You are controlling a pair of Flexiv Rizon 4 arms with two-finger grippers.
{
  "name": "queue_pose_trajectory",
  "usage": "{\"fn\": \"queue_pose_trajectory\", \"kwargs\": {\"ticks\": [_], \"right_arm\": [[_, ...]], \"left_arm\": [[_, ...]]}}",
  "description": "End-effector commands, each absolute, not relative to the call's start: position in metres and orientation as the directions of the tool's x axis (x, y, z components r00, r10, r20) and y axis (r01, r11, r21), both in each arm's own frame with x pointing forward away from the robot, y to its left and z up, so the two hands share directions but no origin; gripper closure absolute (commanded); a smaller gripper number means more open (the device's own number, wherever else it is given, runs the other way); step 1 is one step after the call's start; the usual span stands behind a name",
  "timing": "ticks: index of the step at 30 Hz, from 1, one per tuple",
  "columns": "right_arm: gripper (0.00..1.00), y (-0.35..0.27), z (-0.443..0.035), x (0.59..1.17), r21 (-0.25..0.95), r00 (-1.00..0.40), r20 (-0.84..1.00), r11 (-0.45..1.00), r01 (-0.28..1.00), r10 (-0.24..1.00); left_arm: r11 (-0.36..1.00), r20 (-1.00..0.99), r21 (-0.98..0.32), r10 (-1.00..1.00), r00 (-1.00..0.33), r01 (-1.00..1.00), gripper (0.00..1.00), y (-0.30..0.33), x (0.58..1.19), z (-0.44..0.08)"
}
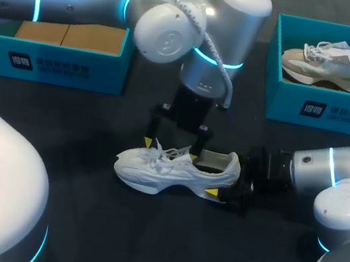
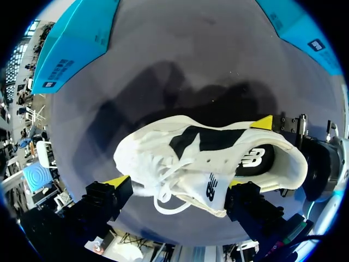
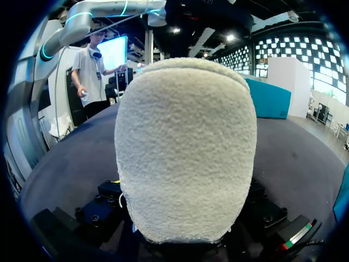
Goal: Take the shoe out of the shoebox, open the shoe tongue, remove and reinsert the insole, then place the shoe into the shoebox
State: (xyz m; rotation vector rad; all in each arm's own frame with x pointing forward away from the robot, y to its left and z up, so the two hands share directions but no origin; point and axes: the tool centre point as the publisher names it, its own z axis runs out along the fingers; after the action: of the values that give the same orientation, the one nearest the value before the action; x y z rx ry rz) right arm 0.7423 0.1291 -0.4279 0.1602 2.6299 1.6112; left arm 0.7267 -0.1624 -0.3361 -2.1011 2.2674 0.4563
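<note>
Left jaws: released and spread wide. The left gripper (image 1: pixel 171 146) hangs straight down over the laces (image 2: pixel 163 192), a finger off to either side, gripping nothing that I can see.
Tongue: the tongue (image 2: pixel 210 188) stands up just beside one of those left fingers. Whether it actually touches, I can't tell.
Right jaws: wide apart. The right gripper (image 1: pixel 219 177) comes in low from the side and grasps the heel (image 3: pixel 185 147), a yellow tip on each flank, with the padded collar filling its own camera.
Shoe: the shoe (image 1: pixel 175 168) is out of the box and upright on its sole on the dark table (image 1: pixel 142 246). The toe points away from the right arm, so it is pinned at the back and free at the front.
Insole: the insole (image 2: pixel 253 159) lies dark inside the mouth of the shoe and looks untouched.
Step in hand: opening the tongue, I'd say. The taking-out is done and the insole work is not yet begun.
Next move: by my reckoning the left fingers must close on the tongue's top edge, not the loose laces, then draw it toward the toe while the right grip pins the heel.
Further out: the teal shoebox (image 1: pixel 52 63) sits on the left arm's side, well apart, showing only brown card inside. A second box (image 1: pixel 326 112) on the right arm's side holds another shoe (image 1: pixel 331 63).
</note>
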Motion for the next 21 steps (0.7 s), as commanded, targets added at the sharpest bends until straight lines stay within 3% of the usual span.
{"fn": "queue_pose_trajectory", "kwargs": {"ticks": [1,2,3,5,9,11,15,21], "right_arm": [[1.00,0.131,-0.429,0.741,0.889,-0.993,0.009,0.453,0.062,0.117],[1.00,0.131,-0.429,0.741,0.889,-0.993,0.009,0.453,0.062,0.117],[1.00,0.131,-0.429,0.741,0.889,-0.993,0.009,0.453,0.062,0.117],[1.00,0.131,-0.429,0.741,0.889,-0.993,0.009,0.453,0.062,0.117],[1.00,0.131,-0.429,0.741,0.889,-0.993,0.009,0.453,0.062,0.117],[1.00,0.131,-0.429,0.741,0.889,-0.993,0.009,0.453,0.062,0.117],[1.00,0.131,-0.429,0.741,0.889,-0.993,0.009,0.453,0.062,0.117],[1.00,0.131,-0.429,0.741,0.889,-0.993,0.009,0.453,0.062,0.117]], "left_arm": [[0.057,-0.180,0.182,-0.980,-0.090,-0.982,0.00,-0.153,0.724,-0.328],[0.059,-0.178,0.181,-0.980,-0.092,-0.982,0.00,-0.153,0.724,-0.327],[0.066,-0.169,0.177,-0.981,-0.097,-0.982,0.13,-0.154,0.724,-0.325],[0.070,-0.165,0.175,-0.981,-0.099,-0.982,0.18,-0.154,0.725,-0.324],[0.077,-0.145,0.170,-0.984,-0.102,-0.982,0.51,-0.154,0.727,-0.319],[0.082,-0.144,0.170,-0.984,-0.107,-0.982,0.60,-0.155,0.728,-0.318],[0.095,-0.126,0.169,-0.985,-0.118,-0.981,1.00,-0.155,0.728,-0.318],[0.112,-0.071,0.159,-0.990,-0.125,-0.981,1.00,-0.153,0.724,-0.317]]}}
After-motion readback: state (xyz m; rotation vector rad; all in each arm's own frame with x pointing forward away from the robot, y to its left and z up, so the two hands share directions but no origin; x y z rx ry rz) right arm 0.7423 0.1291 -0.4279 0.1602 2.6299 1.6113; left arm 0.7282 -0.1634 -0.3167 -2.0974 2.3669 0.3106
